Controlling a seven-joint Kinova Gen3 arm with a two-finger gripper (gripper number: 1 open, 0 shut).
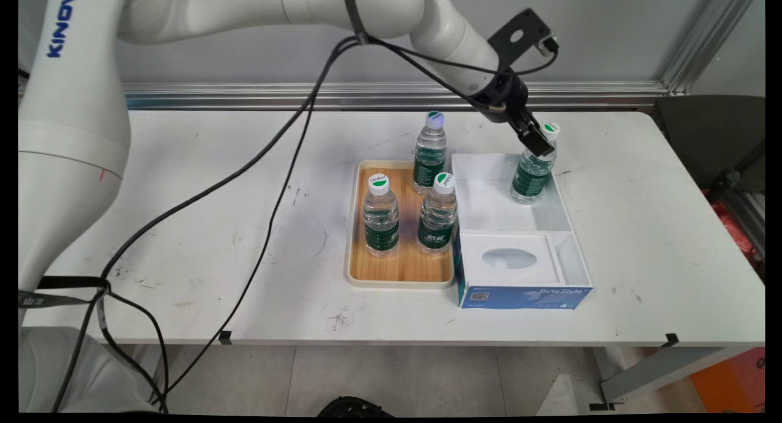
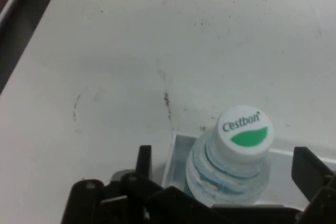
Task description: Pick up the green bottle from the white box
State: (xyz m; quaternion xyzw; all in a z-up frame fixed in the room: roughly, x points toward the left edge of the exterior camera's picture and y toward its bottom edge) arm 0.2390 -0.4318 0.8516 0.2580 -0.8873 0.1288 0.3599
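Right of centre in the main view: tool [image 1: 540,143] spread wide beside the neck of upright bottle [image 1: 533,166], standing in white box [image 1: 565,218], fingers [image 2: 144,162] flanking, untouching.

Bottle [image 1: 533,169] in white box [image 1: 559,212]: clear glossy plastic, green film label, smooth white plastic cap [image 2: 245,133]. Three bottles on tray [image 1: 400,267], same make. Tray floor wood-grain, matt; rim cream, smooth plastic look. Box white inside, matt card look; front blue, printed. Table [image 1: 201,215] white, matt, scuffed with dark marks. Gripper [image 1: 537,143] black, matt. Rail [image 1: 244,96] behind: brushed metal.
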